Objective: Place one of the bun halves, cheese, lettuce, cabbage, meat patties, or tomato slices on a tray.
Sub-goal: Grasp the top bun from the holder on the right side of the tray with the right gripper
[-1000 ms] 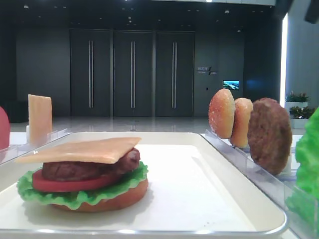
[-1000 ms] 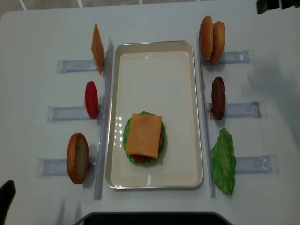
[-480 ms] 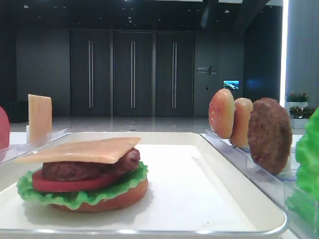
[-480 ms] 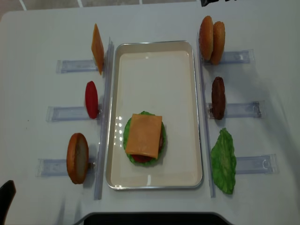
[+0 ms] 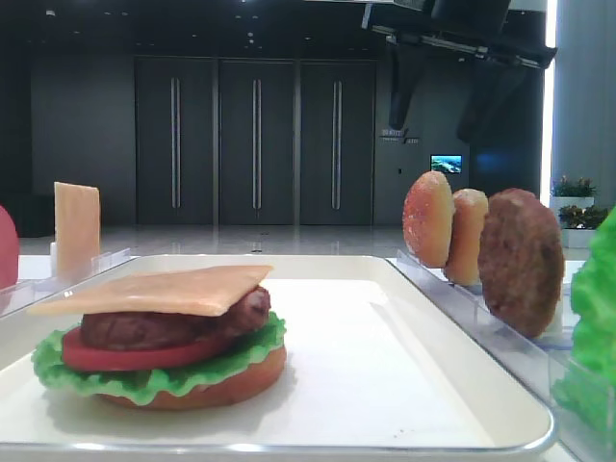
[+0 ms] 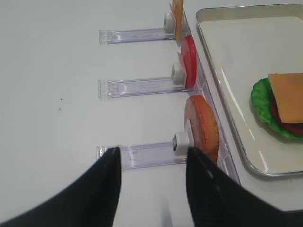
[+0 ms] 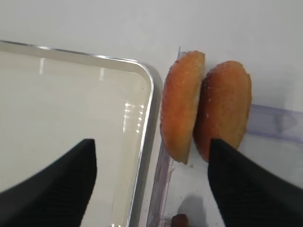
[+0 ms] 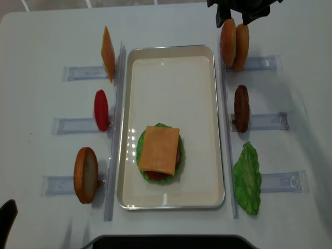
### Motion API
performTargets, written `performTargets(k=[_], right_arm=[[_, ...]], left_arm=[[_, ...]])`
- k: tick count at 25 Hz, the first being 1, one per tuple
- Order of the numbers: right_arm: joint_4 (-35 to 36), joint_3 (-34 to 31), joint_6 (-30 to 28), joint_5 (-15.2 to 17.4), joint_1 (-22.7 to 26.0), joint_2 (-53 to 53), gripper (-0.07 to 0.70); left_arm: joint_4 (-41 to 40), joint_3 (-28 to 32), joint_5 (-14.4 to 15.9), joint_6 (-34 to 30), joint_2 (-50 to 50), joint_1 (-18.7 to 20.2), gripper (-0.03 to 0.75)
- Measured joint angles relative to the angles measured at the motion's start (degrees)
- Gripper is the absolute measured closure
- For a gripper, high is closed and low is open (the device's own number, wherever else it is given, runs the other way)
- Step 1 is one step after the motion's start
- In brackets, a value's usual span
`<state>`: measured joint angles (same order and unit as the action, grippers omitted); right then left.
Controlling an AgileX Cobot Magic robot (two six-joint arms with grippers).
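Note:
The white tray (image 8: pixel 171 47) carries a stack topped by cheese (image 8: pixel 160 150), over a patty, tomato and lettuce on a flat bun. On the far right rack, the sesame-speckled bun half (image 8: pixel 227 41) (image 7: pixel 182 104) stands on edge beside a paler bun (image 8: pixel 241 46). My right gripper (image 8: pixel 236 13) (image 7: pixel 151 184) hovers open just behind these two, holding nothing. My left gripper (image 6: pixel 151 189) is open and empty over the near left rack. Spare cheese (image 8: pixel 107 53), a tomato slice (image 8: pixel 101 110), a meat patty (image 8: pixel 241 108) and lettuce (image 8: pixel 247 179) stand on racks. Cabbage is out of view.
Clear plastic racks (image 8: pixel 83 72) line both long sides of the tray. A flat orange-brown bottom bun (image 8: pixel 85 175) (image 6: pixel 203 130) stands on the near left rack, just right of my left fingers (image 6: pixel 102 189). The table top is white.
My right arm has come in from the top right to just behind the two buns, and its jaws have spread wider. The left arm and the food have not moved.

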<state>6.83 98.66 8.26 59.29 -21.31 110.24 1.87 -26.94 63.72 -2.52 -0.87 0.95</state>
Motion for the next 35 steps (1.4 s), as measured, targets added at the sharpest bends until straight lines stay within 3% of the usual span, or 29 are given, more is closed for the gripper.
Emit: performTargets(k=[10, 25, 35], right_arm=[[0.4, 0.0, -1.1, -0.9, 0.8, 2.3, 0.155], [0.5, 0.1, -2.7, -5.2, 0.8, 4.7, 0.155], [0.6, 0.1, -3.0, -5.4, 0.8, 7.3, 0.155]], left_arm=[[0.0, 0.0, 0.0, 0.0, 0.0, 0.0, 0.37], [0.0, 0.0, 0.0, 0.0, 0.0, 0.0, 0.37], [0.0, 0.0, 0.0, 0.0, 0.0, 0.0, 0.37]])
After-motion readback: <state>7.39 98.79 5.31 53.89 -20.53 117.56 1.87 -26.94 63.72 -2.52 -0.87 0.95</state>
